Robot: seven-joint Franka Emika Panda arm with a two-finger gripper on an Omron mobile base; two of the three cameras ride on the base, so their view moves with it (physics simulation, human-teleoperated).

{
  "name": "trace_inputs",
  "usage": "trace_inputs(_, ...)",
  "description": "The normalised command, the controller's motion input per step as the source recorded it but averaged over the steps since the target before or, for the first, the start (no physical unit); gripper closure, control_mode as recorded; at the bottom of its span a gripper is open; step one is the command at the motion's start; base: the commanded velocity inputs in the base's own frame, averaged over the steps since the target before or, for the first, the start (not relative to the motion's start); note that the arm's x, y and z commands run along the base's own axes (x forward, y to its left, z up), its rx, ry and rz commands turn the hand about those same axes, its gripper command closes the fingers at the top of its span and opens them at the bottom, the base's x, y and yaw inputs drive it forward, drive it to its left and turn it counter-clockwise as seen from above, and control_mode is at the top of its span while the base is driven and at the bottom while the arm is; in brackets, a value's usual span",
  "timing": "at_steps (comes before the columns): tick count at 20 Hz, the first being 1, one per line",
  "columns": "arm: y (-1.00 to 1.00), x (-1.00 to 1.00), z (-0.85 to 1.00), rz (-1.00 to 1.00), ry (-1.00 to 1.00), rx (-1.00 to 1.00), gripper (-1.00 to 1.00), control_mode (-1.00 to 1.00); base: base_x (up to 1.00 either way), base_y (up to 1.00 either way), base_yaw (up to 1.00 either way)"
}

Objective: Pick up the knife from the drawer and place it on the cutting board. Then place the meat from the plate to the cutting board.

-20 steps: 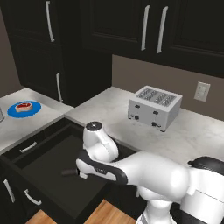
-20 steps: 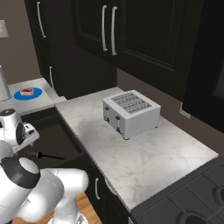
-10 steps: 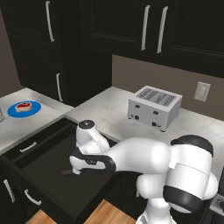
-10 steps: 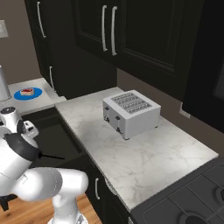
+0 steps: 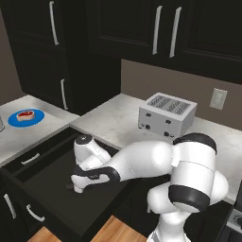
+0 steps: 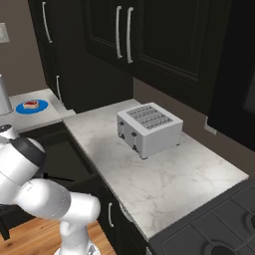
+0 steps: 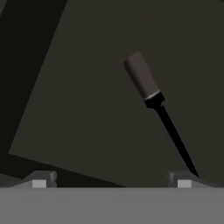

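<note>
End effector point(image 7: 111, 179) jaws spread wide, holding nothing, lowered inside the open drawer point(image 5: 47, 172). Knife point(image 7: 155, 107) lies flat on the drawer floor, handle away from the fingertips point(image 7: 183, 178), blade running toward the right-hand one. Meat point(image 5: 26, 114) sits on the blue plate point(image 5: 19, 122) on the left surface point(image 5: 23, 137). Toaster point(image 5: 166, 113) stands on the corner surface.

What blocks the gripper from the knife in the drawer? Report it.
Nothing visible. In the hand view the knife lies bare on the drawer floor, just ahead of the open gripper, nothing lying between them.
</note>
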Motion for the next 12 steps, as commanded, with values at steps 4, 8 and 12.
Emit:
trace_inputs(4, 0.10, 0.00, -0.31, 0.03, 0.00, -0.04, -1.00, -1.00, 0.00, 0.00, 0.00)
trace_inputs(8, 0.03, 0.00, -0.26, 0.04, 0.00, -0.02, -1.00, -1.00, 0.00, 0.00, 0.00)
trace_inputs(12, 0.00, 0.01, -0.12, 0.06, 0.00, 0.00, -1.00, -1.00, 0.00, 0.00, 0.00)
